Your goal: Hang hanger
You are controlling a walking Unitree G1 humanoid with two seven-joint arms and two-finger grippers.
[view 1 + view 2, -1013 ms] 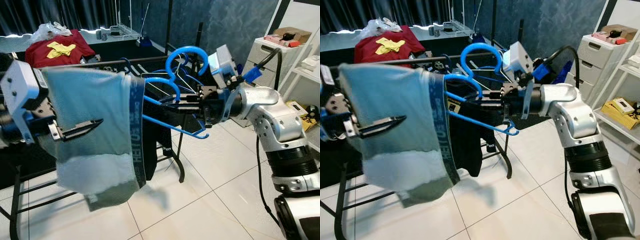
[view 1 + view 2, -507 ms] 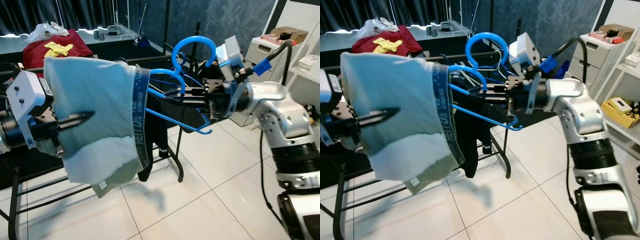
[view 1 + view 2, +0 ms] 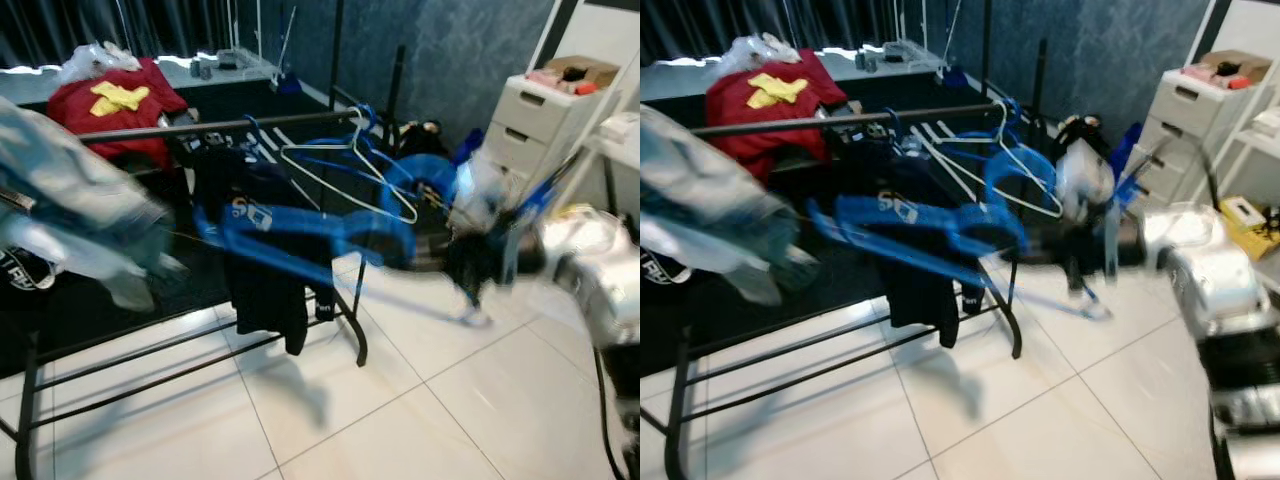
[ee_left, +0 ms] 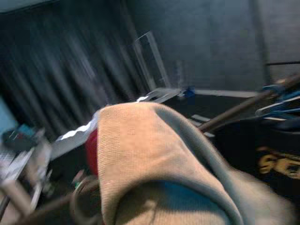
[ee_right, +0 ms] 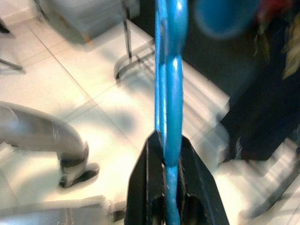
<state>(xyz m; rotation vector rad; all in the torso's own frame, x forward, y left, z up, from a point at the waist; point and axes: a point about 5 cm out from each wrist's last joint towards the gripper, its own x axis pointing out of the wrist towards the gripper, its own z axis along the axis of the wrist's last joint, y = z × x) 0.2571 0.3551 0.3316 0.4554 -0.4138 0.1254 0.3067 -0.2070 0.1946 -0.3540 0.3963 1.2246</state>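
1. You are facing the rack (image 3: 200, 126); its rail is not yet carrying the hanger (image 3: 300, 228).
2. The blurred garment (image 3: 70, 215) is hanging at your left.
3. Your right gripper (image 5: 168, 154) is pinching the hanger, low beside the rack; hanging remains.
4. Left gripper: state cannot be told.

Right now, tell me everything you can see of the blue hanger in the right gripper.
The blue hanger looks like glossy plastic with a rounded bar. The right gripper is shut on it, one black finger on each side. In the head views it is a blurred blue streak in front of the clothes rack, not hooked on its rail.
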